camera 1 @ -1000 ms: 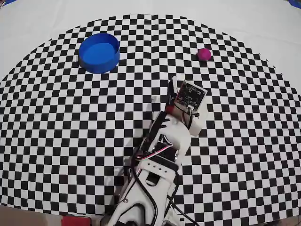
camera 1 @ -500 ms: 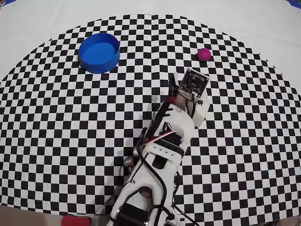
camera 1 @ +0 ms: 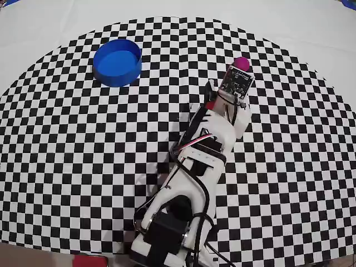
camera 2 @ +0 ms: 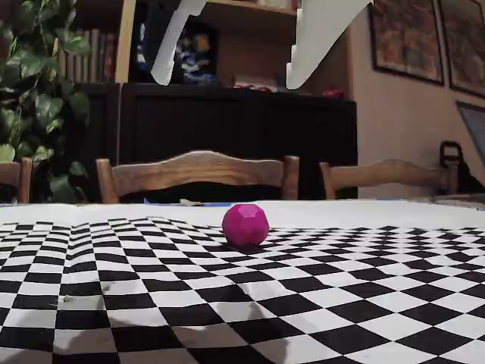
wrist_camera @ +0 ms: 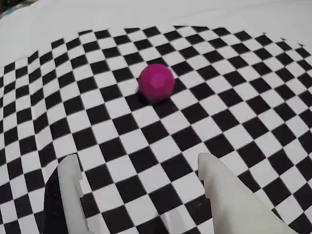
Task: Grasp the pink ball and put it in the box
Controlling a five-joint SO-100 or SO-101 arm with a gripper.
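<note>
The pink ball rests on the checkered mat, ahead of my gripper and apart from it. The two white fingers stand wide apart with only mat between them, so the gripper is open. In the fixed view the gripper hangs high above the pink ball. From overhead, my wrist's camera board covers the lower part of the pink ball at the right rear of the mat. The box, a round blue tub, sits at the left rear with nothing in it.
My arm stretches from the front edge toward the right rear in the overhead view. White cloth lies beyond the mat's rear edge. Beyond the table's far edge stand wooden chairs and a dark cabinet.
The arm has reached farther toward the right rear of the mat. Its wrist board, earlier well short of the pink ball, now overlaps it in the overhead view. Ball and box have not moved.
</note>
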